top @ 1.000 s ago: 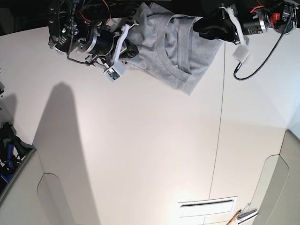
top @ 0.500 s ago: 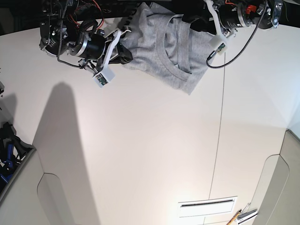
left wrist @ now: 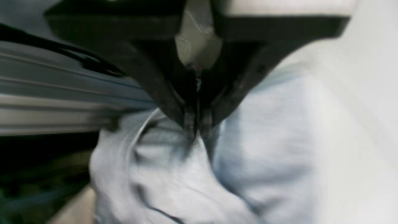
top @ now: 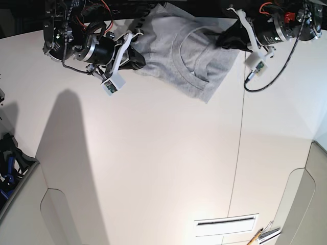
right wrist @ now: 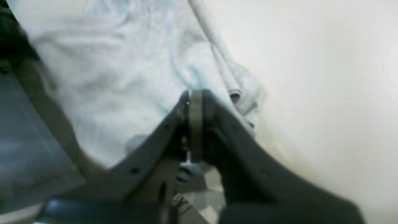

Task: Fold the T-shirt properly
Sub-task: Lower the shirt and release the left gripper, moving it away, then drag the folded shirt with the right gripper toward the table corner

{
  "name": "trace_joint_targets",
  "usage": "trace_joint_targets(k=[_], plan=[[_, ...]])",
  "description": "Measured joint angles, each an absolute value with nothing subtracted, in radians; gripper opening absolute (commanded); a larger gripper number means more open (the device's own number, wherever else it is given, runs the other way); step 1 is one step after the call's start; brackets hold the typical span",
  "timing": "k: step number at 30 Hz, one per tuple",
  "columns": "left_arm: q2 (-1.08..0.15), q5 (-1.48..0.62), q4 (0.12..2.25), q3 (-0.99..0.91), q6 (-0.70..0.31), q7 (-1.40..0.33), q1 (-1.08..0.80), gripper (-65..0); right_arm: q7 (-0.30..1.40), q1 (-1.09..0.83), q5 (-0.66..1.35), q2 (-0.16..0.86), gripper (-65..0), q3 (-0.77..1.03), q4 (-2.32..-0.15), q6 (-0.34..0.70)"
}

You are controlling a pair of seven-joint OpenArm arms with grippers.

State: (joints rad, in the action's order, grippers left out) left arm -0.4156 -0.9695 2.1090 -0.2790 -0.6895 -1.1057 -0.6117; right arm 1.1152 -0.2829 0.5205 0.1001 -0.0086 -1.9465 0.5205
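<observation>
Left gripper [left wrist: 196, 130]: pinched shut on T-shirt [top: 189, 56] fabric.
Right gripper [right wrist: 195, 99]: closed on a T-shirt fold.
T-shirt: bunched at the table's [top: 153, 163] far edge.
Hidden: lettering; wrist views blurred.

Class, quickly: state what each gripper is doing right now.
Left gripper: closed, pinching the T-shirt.
Right gripper: closed on the T-shirt's fabric.
</observation>
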Motion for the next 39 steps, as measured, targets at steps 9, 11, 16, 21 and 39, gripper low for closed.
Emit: trace_joint_targets(k=[9,11,16,21,39], plan=[[-0.415,-0.903,2.036,-0.355,-0.69,-1.071,-0.612,-65.0,1.115,-0.283,0.529,0.1,-65.0,-0.009,-1.946,0.521],[-0.415,-0.867,2.006,-0.355,-0.689,-1.019,-0.605,-65.0,1.115,-0.282,0.555,0.1,-65.0,-0.009,-1.946,0.521],[-0.41,-0.747,1.944,-0.353,-0.612,-0.979,-0.525,-53.9,1.114,-0.277,0.599,0.1,-65.0,-0.009,-1.946,0.521],[-0.411,-0.684,1.937,-0.354,-0.523,-0.968,-0.455,-43.0,1.113,-0.277,0.625,0.1,-65.0,-0.009,-1.946,0.525],[-0.451,-0.35,1.937,-0.603,-0.276,-0.907,-0.448,-60.0,1.024,-0.038,0.374,-0.086,-65.0,-0.536,-1.944,0.499]])
